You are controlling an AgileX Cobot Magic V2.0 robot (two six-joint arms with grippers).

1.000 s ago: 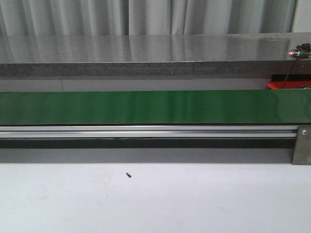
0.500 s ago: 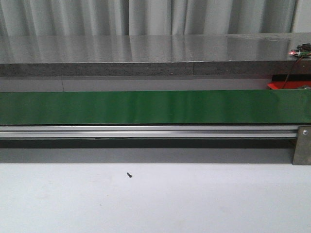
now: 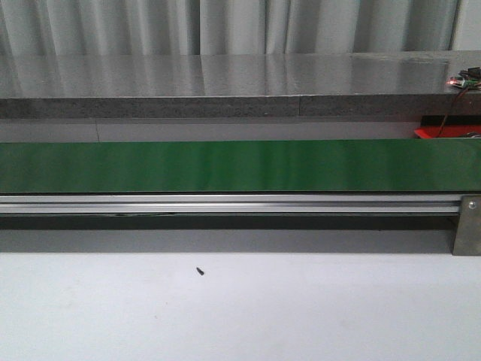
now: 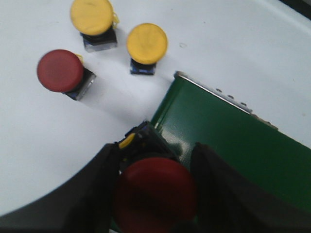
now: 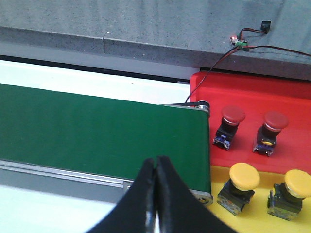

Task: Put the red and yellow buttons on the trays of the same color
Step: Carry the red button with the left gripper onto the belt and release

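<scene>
While the front view shows only the green belt [image 3: 225, 165] across mid-frame, with a silver rail [image 3: 225, 203] below it and a tiny black speck [image 3: 200, 271] on the white table [image 3: 301, 316], we see neither arm there.

Left wrist view: our left gripper [image 4: 155, 194] at lower centre is clamped on a red button [image 4: 154, 193], one dark finger [image 4: 97, 189] on each side of its cap. It sits over the end of the belt [image 4: 233, 141]. On the white surface in the upper left lie a loose red button [image 4: 60, 71] and two yellow buttons [image 4: 92, 17] [image 4: 146, 43], all apart from each other.

Right wrist view: our right gripper [image 5: 155, 194] at lower centre has its fingers pressed together, nothing between them, over the belt's [image 5: 97, 131] near edge. To the right of the belt's end, a red tray [image 5: 291, 92] holds two red buttons [image 5: 232, 115] [image 5: 275, 121] side by side. Below it in the frame, a yellow tray [image 5: 262, 218] holds two yellow buttons [image 5: 244, 176] [image 5: 297, 183]. A small circuit board [image 5: 239, 41] with wires sits on the grey ledge [image 5: 121, 29] in the upper right.
</scene>
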